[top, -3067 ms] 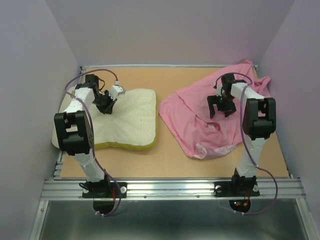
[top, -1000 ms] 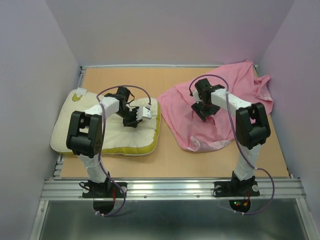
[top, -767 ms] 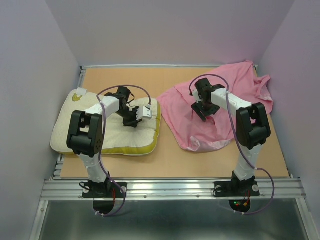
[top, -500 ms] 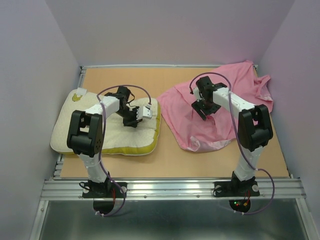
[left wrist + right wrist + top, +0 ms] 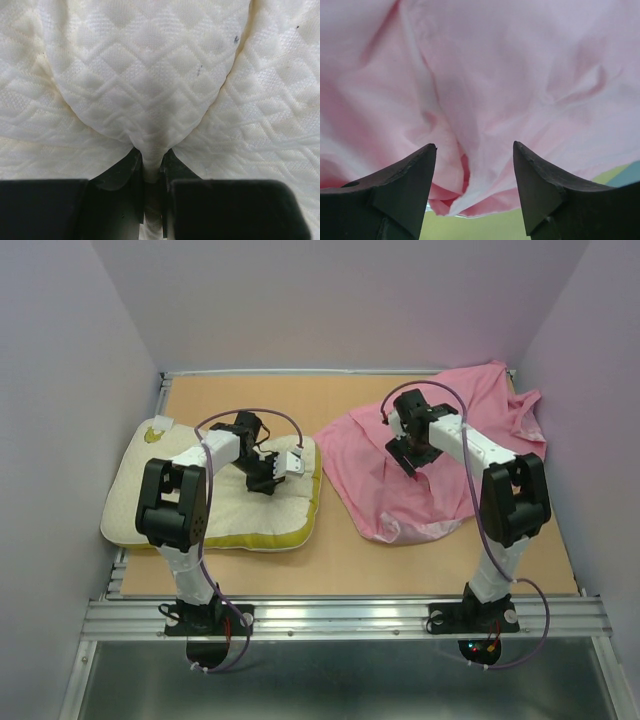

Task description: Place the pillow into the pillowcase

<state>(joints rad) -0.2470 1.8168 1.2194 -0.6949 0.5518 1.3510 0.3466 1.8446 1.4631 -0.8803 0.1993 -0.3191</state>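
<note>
My left arm rises from its base, folds at the elbow and runs toward 2 o'clock over the pillow, which lies flat at the 9 o'clock side of the table. The left gripper is clamped on a pinched ridge of the pillow's quilted cover. My right arm stands tall and bends toward 11 o'clock. The right gripper points down with its fingers spread, just above the pillowcase, which is crumpled at 2 o'clock. A yellow mark on the pillow's 10 o'clock corner is too small to read.
</note>
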